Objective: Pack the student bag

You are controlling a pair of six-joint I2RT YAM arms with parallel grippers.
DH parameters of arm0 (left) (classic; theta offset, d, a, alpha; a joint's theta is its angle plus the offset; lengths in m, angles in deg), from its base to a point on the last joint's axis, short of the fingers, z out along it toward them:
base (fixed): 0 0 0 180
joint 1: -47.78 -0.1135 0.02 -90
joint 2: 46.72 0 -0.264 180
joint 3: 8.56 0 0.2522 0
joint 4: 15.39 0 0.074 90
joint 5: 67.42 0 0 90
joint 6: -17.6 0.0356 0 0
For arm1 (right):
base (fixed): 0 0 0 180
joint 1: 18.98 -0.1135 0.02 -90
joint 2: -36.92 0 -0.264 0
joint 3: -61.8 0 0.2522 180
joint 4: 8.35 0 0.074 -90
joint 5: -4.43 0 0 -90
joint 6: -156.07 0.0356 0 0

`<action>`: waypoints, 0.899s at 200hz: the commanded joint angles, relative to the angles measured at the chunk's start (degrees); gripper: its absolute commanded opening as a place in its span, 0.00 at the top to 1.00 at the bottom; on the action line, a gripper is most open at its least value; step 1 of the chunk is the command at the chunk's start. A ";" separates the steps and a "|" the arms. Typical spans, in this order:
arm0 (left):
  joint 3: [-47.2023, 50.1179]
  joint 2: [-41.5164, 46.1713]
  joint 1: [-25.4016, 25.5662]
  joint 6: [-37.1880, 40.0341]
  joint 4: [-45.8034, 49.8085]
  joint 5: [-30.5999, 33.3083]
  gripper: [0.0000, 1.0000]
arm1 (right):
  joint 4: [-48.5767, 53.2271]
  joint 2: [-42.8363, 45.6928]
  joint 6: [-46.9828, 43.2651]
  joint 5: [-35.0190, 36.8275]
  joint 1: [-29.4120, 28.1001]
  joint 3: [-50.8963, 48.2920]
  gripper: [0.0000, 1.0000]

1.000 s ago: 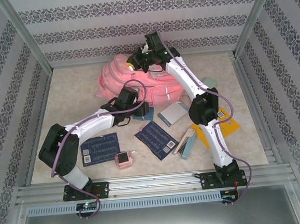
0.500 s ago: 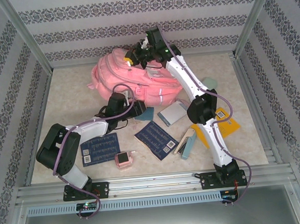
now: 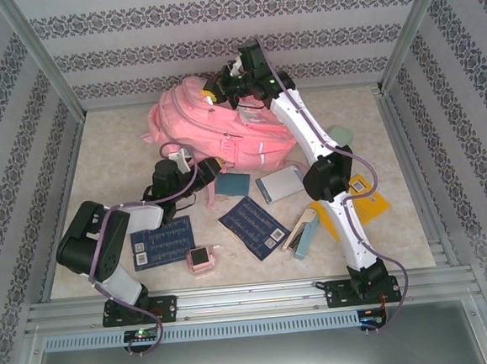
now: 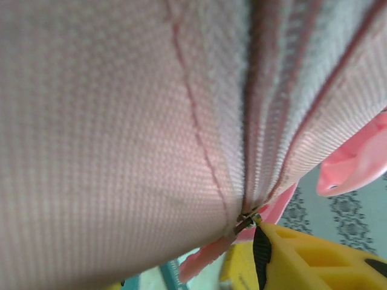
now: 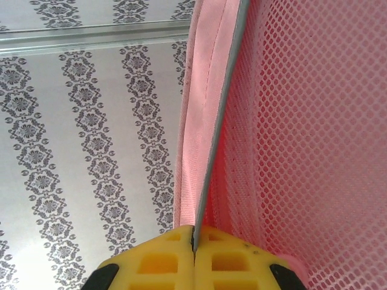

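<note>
Upper centre of the overhead view: the student bag, a large pink fabric backpack with pale stripes, lies on the pale marbled worktop, close to the patterned back wall.

The right hand is at the bag's top edge, with its arm reaching in from the lower right corner. On its wrist camera the two yellow fingers meet at the bottom of the frame. They are pressed together on a thin grey-edged strip of pink trim, so that hand is holding the bag. Pink mesh runs up the right side and flowered wallpaper covers the left.

The left hand is at the bag's lower edge, just left of centre. Its wrist camera is right up against the pink weave. A zip line runs down to a small metal zip pull, right at the tip of a yellow finger in the lower right. The hand is part open, so it is not pinching the pull.

Loose on the worktop below the bag:
- a teal book just beside the left hand
- a grey-blue notebook to the right of the book
- two dark blue patterned cards, the second tilted at centre
- a small pink square gadget between the cards, nearer the bottom
- an orange folder at the right, partly under the right arm
</note>
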 commanded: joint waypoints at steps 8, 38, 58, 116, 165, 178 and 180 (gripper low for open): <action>0.20 -3.66 -0.36 -6.88 -14.04 -4.23 0.45 | -2.97 -0.94 1.32 -4.97 -0.63 7.20 1.00; 1.02 -6.69 -0.34 -11.20 -19.18 -4.69 0.51 | -0.25 -4.75 1.81 -4.97 -0.47 13.97 1.00; 2.29 -7.37 -0.23 -12.59 -20.89 -4.65 0.52 | 3.39 -9.07 2.15 -4.18 -0.28 22.11 1.00; 4.75 -6.41 0.93 -12.04 -16.85 -4.17 0.48 | 4.27 -10.56 2.03 -3.72 -0.19 23.26 1.00; 3.68 -8.93 3.14 -14.03 -19.01 -3.40 0.48 | 4.62 -10.51 1.94 -3.36 -0.19 23.28 1.00; 3.07 -9.69 3.79 -14.61 -19.79 -3.25 0.48 | 4.69 -10.55 1.98 -3.27 -0.15 23.28 1.00; 3.06 -9.79 3.95 -14.72 -19.88 -3.13 0.48 | 4.72 -10.53 1.95 -3.27 -0.20 23.23 1.00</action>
